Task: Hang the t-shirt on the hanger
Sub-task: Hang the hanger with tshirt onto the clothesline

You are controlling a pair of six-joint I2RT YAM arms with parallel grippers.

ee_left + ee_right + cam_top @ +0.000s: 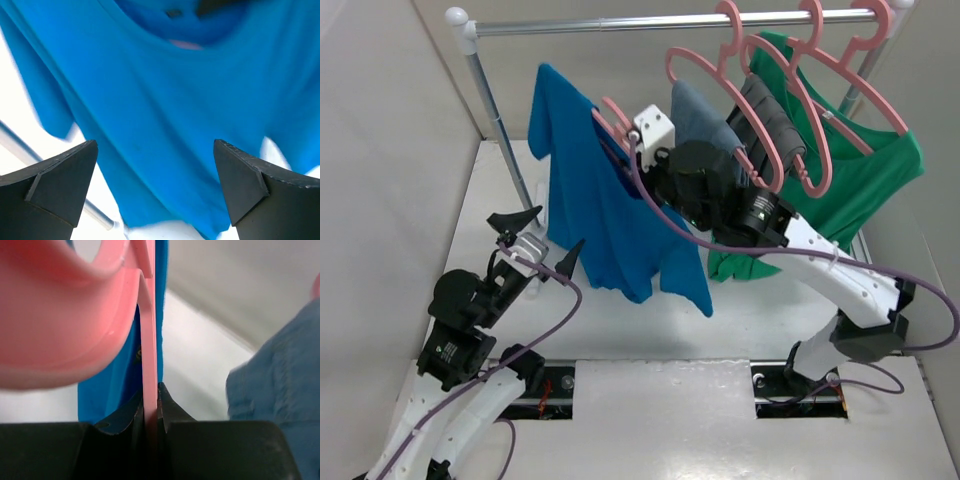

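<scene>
Right wrist cam: right tool (150,412) clamped on hanger (148,345) edge, which top cam hides. Top cam: t-shirt (590,210) hangs off it; left tool (155,144) released, empty.

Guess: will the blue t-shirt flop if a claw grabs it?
Probably floppy: the t-shirt hangs in loose folds from the hanger. Likely light too: the right claw carries it all by pinching that slim hanger.

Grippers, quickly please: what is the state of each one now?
Left gripper: open, holding nothing.
Right gripper: shut on the slim pink plastic hanger.
</scene>
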